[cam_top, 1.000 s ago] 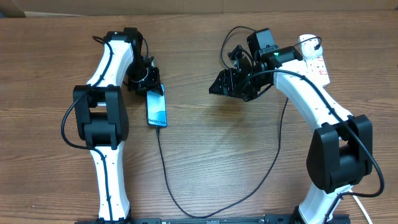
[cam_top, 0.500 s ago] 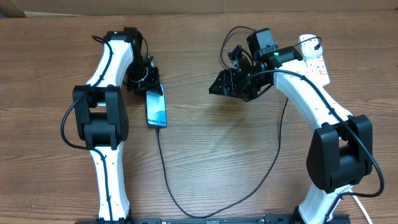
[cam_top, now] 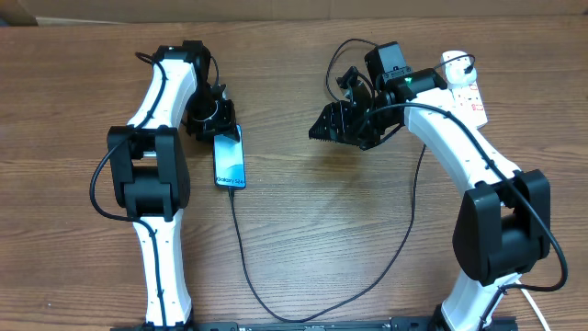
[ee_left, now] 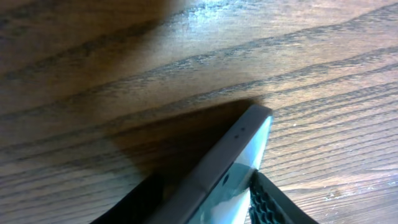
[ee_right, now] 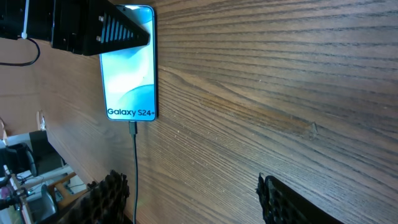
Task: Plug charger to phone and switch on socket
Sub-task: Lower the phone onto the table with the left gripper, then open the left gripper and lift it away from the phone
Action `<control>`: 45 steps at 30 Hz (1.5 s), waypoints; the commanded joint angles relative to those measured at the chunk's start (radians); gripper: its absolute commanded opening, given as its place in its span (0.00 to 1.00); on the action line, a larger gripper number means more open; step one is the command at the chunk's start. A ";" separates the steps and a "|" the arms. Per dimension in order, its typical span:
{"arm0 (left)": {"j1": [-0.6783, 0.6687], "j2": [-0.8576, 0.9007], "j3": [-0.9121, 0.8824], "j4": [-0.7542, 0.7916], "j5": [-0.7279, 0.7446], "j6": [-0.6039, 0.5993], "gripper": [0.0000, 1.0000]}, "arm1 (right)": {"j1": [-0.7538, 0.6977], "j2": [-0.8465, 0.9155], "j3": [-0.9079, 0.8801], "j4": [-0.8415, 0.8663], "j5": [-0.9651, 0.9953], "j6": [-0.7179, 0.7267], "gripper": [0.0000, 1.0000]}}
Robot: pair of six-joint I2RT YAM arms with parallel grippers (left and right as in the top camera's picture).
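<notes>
The phone (cam_top: 231, 158) lies screen up left of centre, showing "Galaxy S24+" in the right wrist view (ee_right: 129, 68). The charger (cam_top: 241, 248), a thin black cable, is plugged into its bottom end (ee_right: 135, 168) and loops along the front edge toward the right arm. My left gripper (cam_top: 213, 121) straddles the phone's top end (ee_left: 242, 143). One ribbed pad (ee_left: 267, 202) touches the screen, and the other finger is lost in shadow. My right gripper (cam_top: 320, 131) hovers open over bare wood (ee_right: 189, 190), well right of the phone. The socket (cam_top: 466, 87), a white strip, lies at the back right, partly under the right arm.
A white plug with a black cable loop (cam_top: 455, 62) sits on the socket's far end. The cable's long loop (cam_top: 404, 230) crosses the table between the two arm bases. The wooden table (cam_top: 312, 230) is bare between phone and right gripper.
The phone's top end has shifted slightly left and it lies straighter under the left gripper. The right arm has not moved.
</notes>
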 commanded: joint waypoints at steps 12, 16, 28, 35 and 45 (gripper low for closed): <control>0.003 0.024 -0.013 0.005 -0.080 -0.013 0.52 | 0.003 -0.025 0.021 0.002 0.003 -0.010 0.68; 0.003 0.024 -0.013 0.005 -0.080 -0.013 0.55 | 0.003 -0.025 0.021 0.002 0.003 -0.010 0.68; 0.003 0.024 -0.013 0.005 -0.080 -0.014 0.53 | 0.003 -0.025 0.021 0.001 0.003 -0.010 0.68; 0.021 0.003 0.068 -0.042 -0.089 -0.053 0.62 | 0.003 -0.025 0.021 0.001 0.003 -0.010 0.68; 0.046 -0.186 0.317 -0.131 -0.092 -0.100 0.63 | 0.003 -0.032 0.021 -0.014 0.002 -0.013 0.61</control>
